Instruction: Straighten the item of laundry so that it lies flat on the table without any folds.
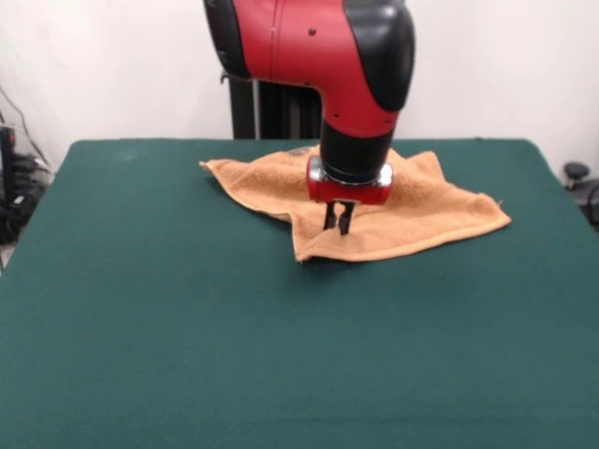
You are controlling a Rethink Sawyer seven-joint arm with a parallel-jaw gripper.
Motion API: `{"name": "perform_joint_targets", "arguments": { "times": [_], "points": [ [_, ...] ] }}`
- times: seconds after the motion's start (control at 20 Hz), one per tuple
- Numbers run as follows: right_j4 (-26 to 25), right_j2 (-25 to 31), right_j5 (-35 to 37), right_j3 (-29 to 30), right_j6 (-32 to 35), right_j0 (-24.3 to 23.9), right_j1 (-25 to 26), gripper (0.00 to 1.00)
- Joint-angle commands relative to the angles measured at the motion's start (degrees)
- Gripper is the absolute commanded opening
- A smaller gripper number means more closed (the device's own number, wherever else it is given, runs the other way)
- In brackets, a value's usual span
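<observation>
The table [187, 327] is covered in dark green felt-like cloth and fills most of the front view. Its far edge runs along the top of the green surface, in front of the white wall and the black pedestal [271, 108]. The near half of the surface and both side margins are open cloth, so free room lies on the near, left and right sides of the towel.

The towel [430, 210] lies on the far central part of the table, close to the far edge and slightly right of centre. Its outline is irregular: one corner points left, one points right, and a third points toward the camera. It does not lie as a clean square, and shallow ridges show across it.

The gripper [339, 217] hangs from the red and black arm [318, 47] directly over the towel's near central area. Its two thin black fingers [329, 215] point downward with a narrow gap between them. The tips sit at or just above the fabric; whether any cloth is pinched between them cannot be told.

The towel is orange-tan terry with a soft looped texture. A flatter band follows its near right edge
</observation>
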Motion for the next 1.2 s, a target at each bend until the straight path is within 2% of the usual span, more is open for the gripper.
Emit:
{"name": "perform_joint_targets", "arguments": {
  "times": [0.05,0.6,0.85,1.2],
  "points": [
    [-3.1,9.1,-29.8,-8.0,8.9,-3.0,14.5,0.0],
    [-5.5,9.9,-33.3,-12.6,8.1,-3.6,17.2,0.0],
    [-6.4,10.9,-32.6,-15.7,6.3,-4.4,19.2,0.0],
    [-6.7,12.7,-23.7,-21.7,2.4,-4.6,21.2,0.0]
  ]
}}
